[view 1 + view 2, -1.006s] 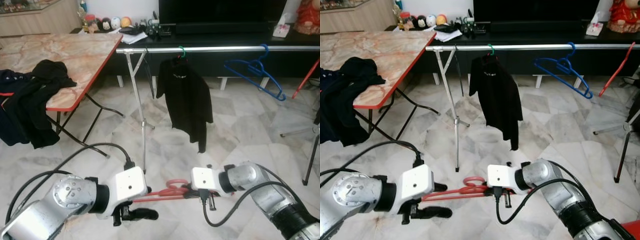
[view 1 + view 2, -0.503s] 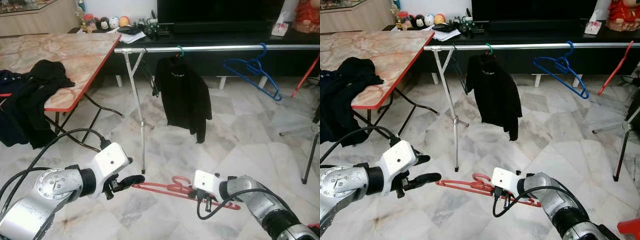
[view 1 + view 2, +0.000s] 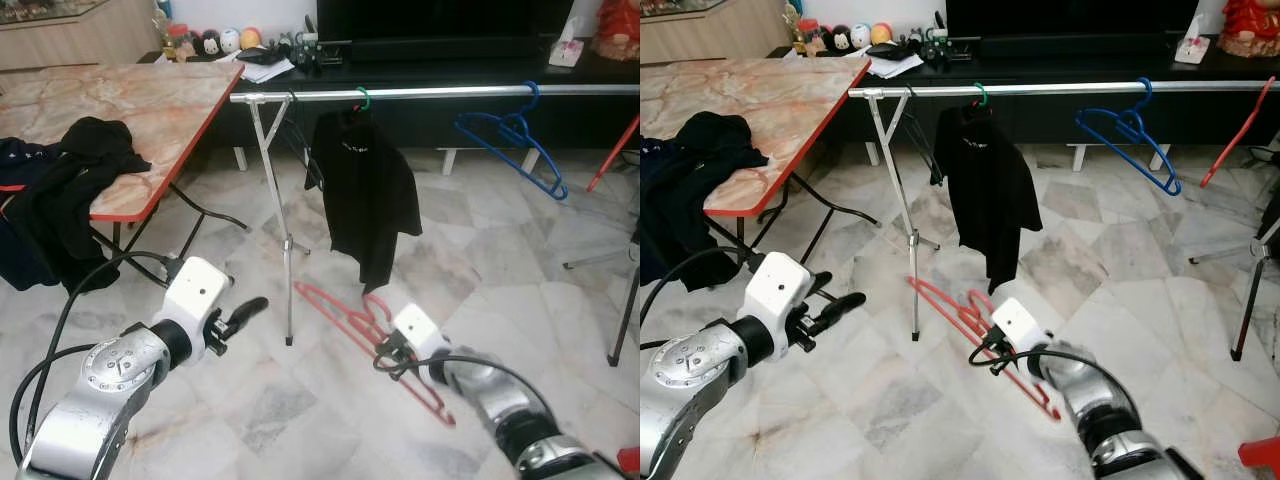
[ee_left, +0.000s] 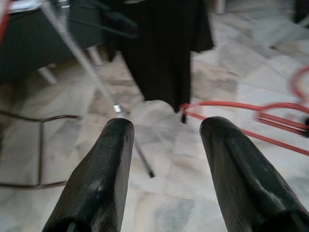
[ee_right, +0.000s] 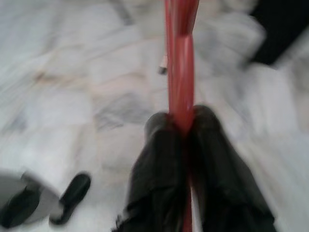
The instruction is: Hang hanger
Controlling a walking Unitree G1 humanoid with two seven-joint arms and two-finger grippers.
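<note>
Fingers of the right gripper [image 5: 181,130] are pressed together on the thin red plastic hanger [image 3: 345,318], pinching it near its hook low over the pale marble floor [image 3: 480,270]. The left gripper [image 4: 166,140] stands off to its own side with its two black fingers spread wide and nothing between them.

From where I stand, the step is carrying that hanger up to the long silver clothes rail [image 3: 440,92], which sits well above and beyond it. Done well, I'd say it means lifting the hook end first and keeping the pinch firm, since the long body trails out from the grip and could twist.

On the rail, a black short-sleeved shirt on a green-hooked hanger [image 3: 368,195] hangs toward the left end and a blue plastic hanger [image 3: 512,145] farther right; the bare stretch between them looks the sensible target. The hook's opening should face the rail before it goes over.

Off left, dark clothes [image 3: 70,190] lie heaped on the red-edged marble-pattern folding table [image 3: 150,100].
</note>
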